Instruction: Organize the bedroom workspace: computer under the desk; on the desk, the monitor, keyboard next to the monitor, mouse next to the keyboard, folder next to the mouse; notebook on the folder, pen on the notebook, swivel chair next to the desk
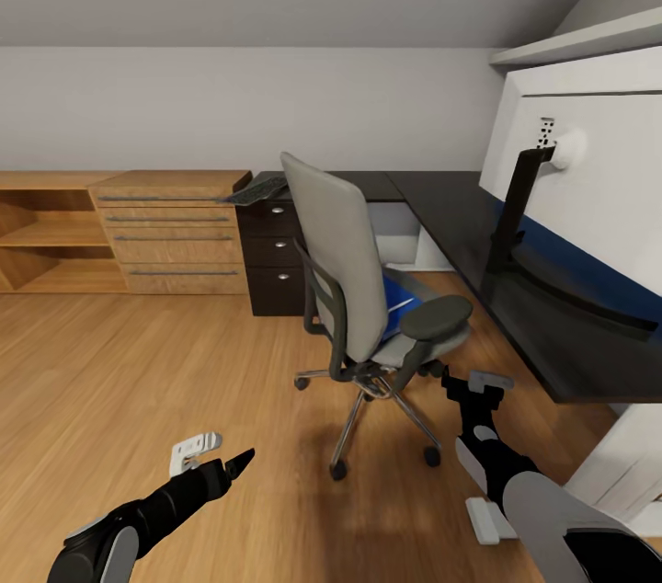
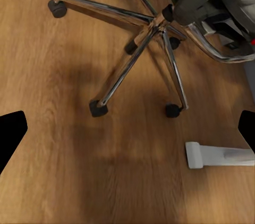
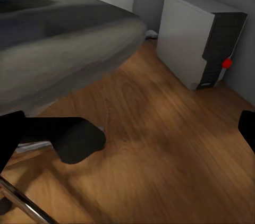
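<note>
The swivel chair (image 1: 354, 275) has grey cloth upholstery, matt black padded armrests (image 1: 438, 317) and a polished chrome five-star base (image 2: 139, 38). The desk (image 1: 478, 238) top is glossy black and mirrors the monitor (image 1: 593, 178), whose back looks smooth white plastic. The floor (image 1: 138, 362) is satin wood plank; the chest of drawers (image 1: 175, 229) is light wood.

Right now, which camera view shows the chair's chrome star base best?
The left wrist view: the swivel chair's base lies spread out there, spokes and castors clear. The head view shows it smaller, under the seat. The right wrist view shows just one chrome spoke at the edge.
</note>
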